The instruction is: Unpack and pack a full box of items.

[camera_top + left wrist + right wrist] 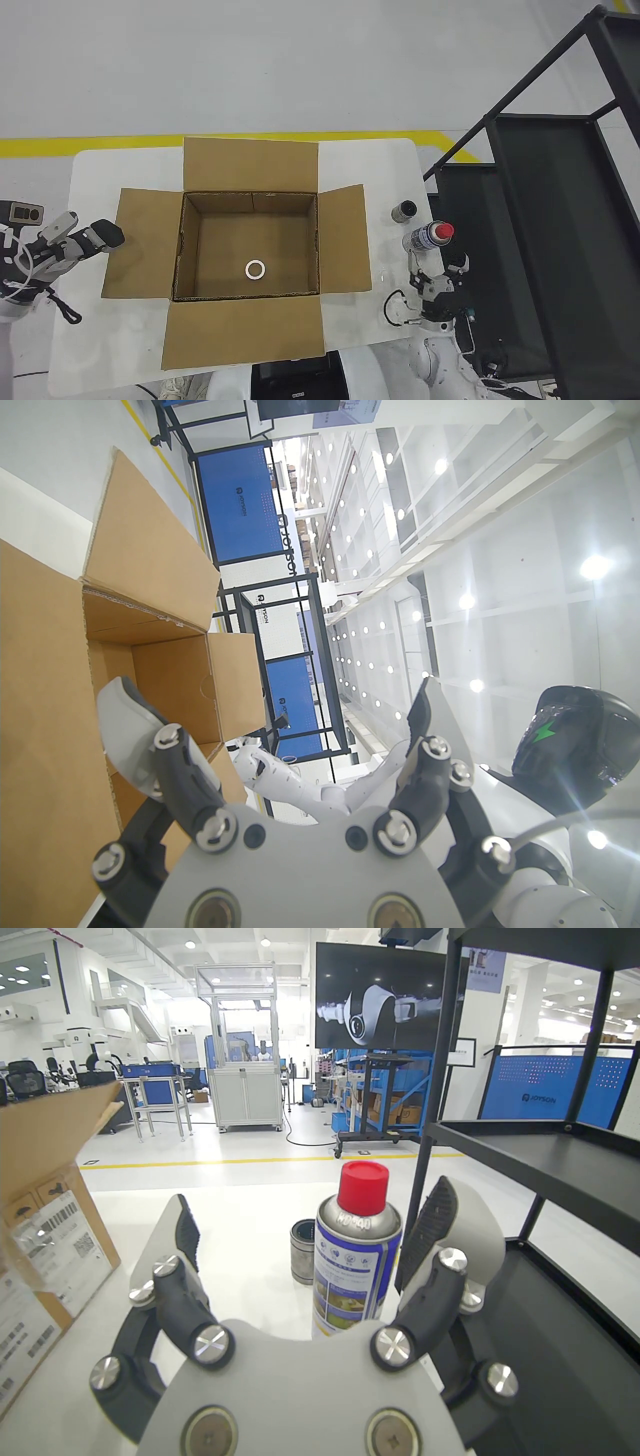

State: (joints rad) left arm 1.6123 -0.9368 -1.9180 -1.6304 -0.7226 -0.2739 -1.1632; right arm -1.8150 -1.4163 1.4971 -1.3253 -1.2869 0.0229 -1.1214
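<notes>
An open cardboard box (250, 205) stands mid-table with all flaps folded out; a small white ring (256, 268) lies on its floor. Right of the box stand a red-capped spray can (430, 236) and a short metal cylinder (404, 211). My right gripper (437, 266) is open just in front of the can. In the right wrist view the spray can (357, 1253) stands upright between the spread fingers (440, 1223), the cylinder (302, 1253) behind it. My left gripper (98, 234) hangs open over the box's left flap, empty, and its wrist view looks across the room and up to the ceiling, with the open box (165, 660) at its left side.
A black shelf cart (560, 220) stands tight against the table's right edge, close to the can and my right arm; its frame (430, 1093) rises just behind the can. Bare white table (110, 170) lies left of the box.
</notes>
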